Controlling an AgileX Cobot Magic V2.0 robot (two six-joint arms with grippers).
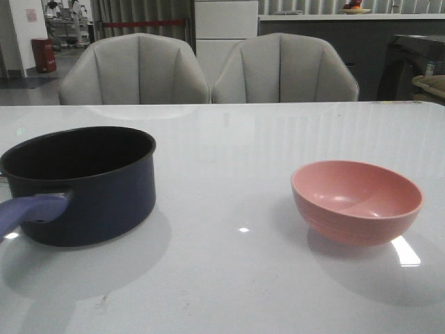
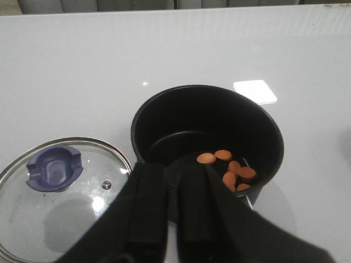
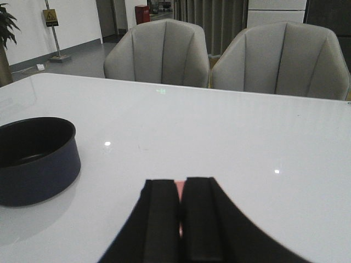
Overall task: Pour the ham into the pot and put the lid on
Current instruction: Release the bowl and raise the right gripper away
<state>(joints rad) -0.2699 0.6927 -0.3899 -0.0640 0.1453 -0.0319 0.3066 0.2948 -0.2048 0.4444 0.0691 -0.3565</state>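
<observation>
both grippers (image 2: 171, 205) (image 3: 180, 216) nearly closed, empty; ham (image 2: 227, 167) in pot (image 2: 164, 120), lid (image 2: 60, 197) beside it, pink bowl (image 1: 356, 202) apart.

**Glossy white table, two grey chairs, dim room beyond**

Broad white table (image 1: 229, 132), glossy, catching small bright glints of ceiling light. Two padded grey chairs (image 1: 135, 69) (image 1: 285, 68) side by side at the far edge, close together. Behind them, long curtains (image 1: 142, 15) and a white cabinet (image 1: 226, 24). Grey floor at far left, with a red bin (image 1: 43, 55) against a pale wall. Potted plant (image 3: 6, 38) and a yellow sign on a stand (image 3: 52, 27) in the right wrist view.
</observation>
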